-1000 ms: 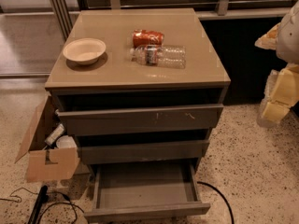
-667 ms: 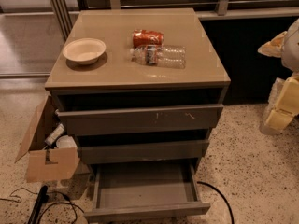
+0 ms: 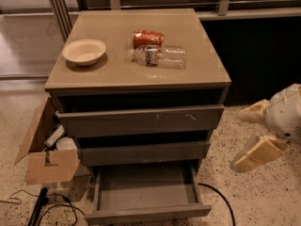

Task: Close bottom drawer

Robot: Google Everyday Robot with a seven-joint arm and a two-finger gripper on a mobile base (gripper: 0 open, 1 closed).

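Standing pulled well out at the foot of the table [image 3: 188, 27], the bottom drawer [image 3: 146, 212] shows its shallow grey tray to the camera, its plain front nearest. A black cable [image 3: 217, 190] curls on the speckled floor just right of it; more cables [image 3: 38, 208] lie to the left, beside an open cardboard box [image 3: 49, 166]. The gripper [image 3: 237, 141] hangs right of the drawers, well apart from them, jaws spread wide with nothing between them. Above, the mid-width drawer [image 3: 141, 153] and the widest drawer [image 3: 141, 121], scratched pale, stand slightly out. On top sit a pale bowl [image 3: 84, 52], a clear bottle [image 3: 160, 56] on its side and, just behind it, a red can [image 3: 148, 37]
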